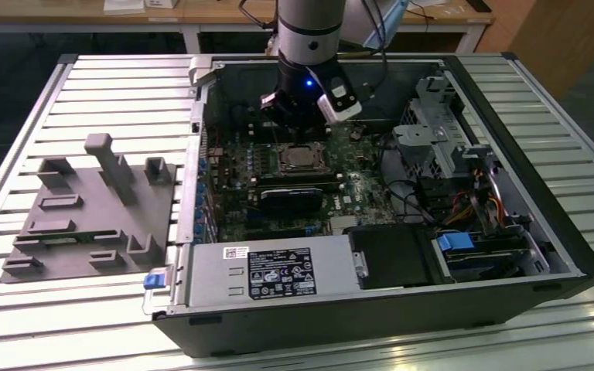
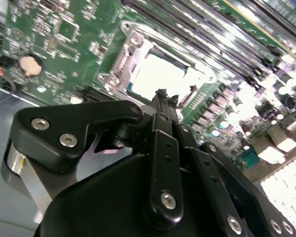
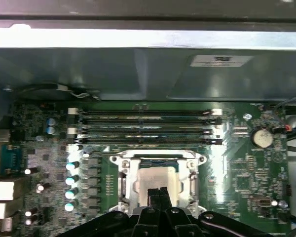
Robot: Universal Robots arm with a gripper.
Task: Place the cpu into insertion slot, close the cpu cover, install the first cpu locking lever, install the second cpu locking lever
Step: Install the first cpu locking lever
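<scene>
Black fingers (image 3: 153, 198) of the gripper (image 3: 158, 190) are seen pressed together in both wrist views, with nothing held between them. Straight ahead of the tips, the silver-grey cpu (image 3: 155, 177) is seated flat in the insertion slot (image 1: 299, 158). A silvery frame, judged to be the cpu cover (image 3: 193, 173), is laid around the chip. Contact between tips and chip cannot be told. Beyond the slot, 4 memory slots (image 3: 143, 127) run parallel to its far edge.
</scene>
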